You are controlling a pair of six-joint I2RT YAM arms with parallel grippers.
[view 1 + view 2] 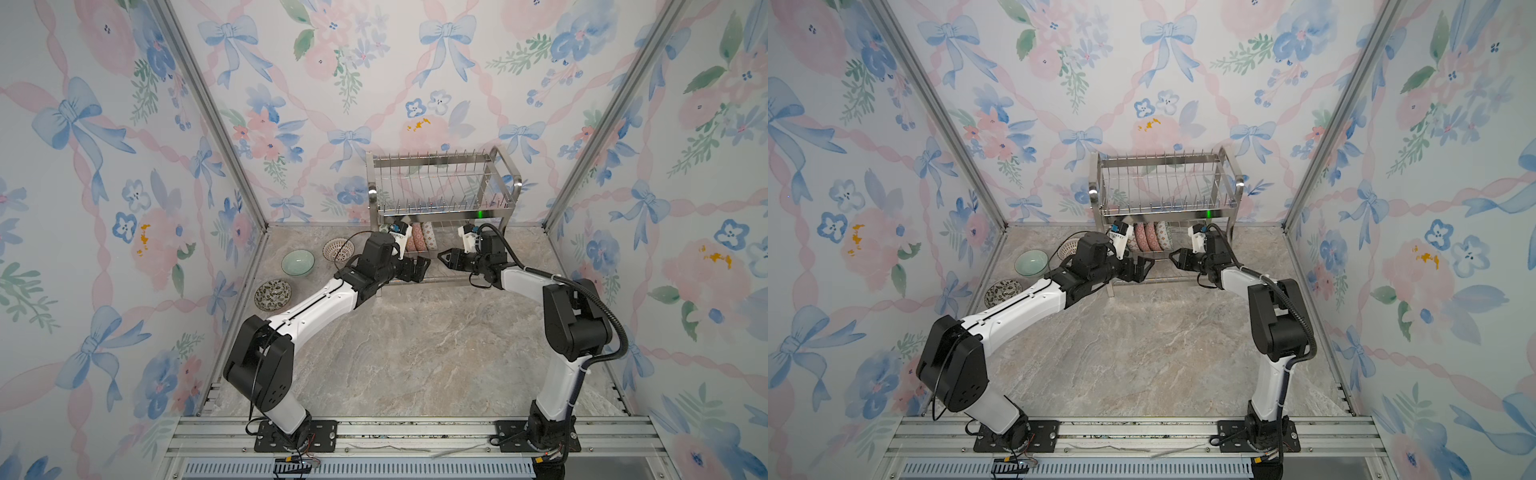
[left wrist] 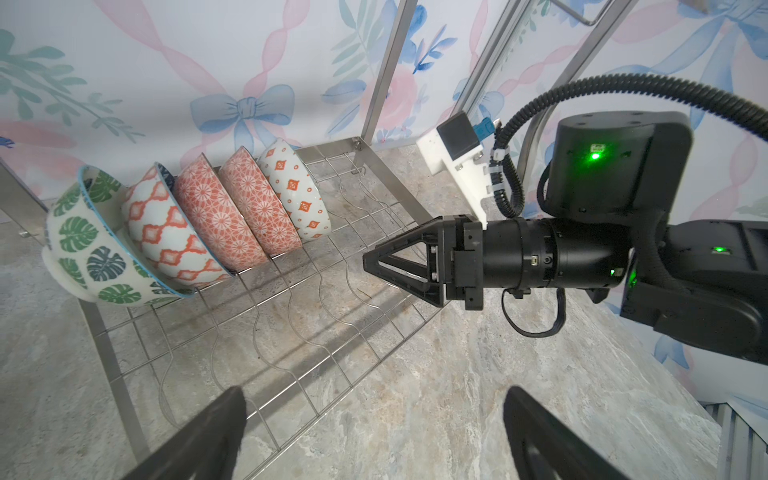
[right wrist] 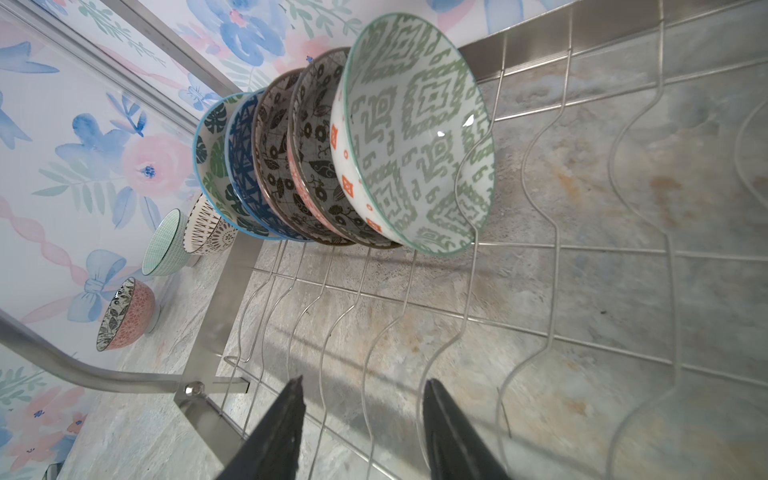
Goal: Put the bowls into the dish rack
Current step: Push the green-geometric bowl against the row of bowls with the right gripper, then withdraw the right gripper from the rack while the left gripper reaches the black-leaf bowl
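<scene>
Now five glossy, patterned ceramic bowls [image 3: 415, 137] stand on edge, nested close, in the lower tier of the shiny steel-wire dish rack [image 3: 536, 45], just ahead of the right gripper [image 3: 363, 382], whose jaws stand partly apart and empty. The left gripper [image 2: 374, 392] faces it, splayed wide and empty, with three loose bowls [image 1: 297, 263] behind it.

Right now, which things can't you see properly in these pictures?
1. Racked bowls: in both top views, partly covered by the left wrist camera.
2. Lattice bowl: in a top view, half behind the left arm.
3. Left gripper: left wrist view, fingers cut off by the bottom edge.
4. Right gripper: right wrist view, fingers blurred and cut off too.
</scene>
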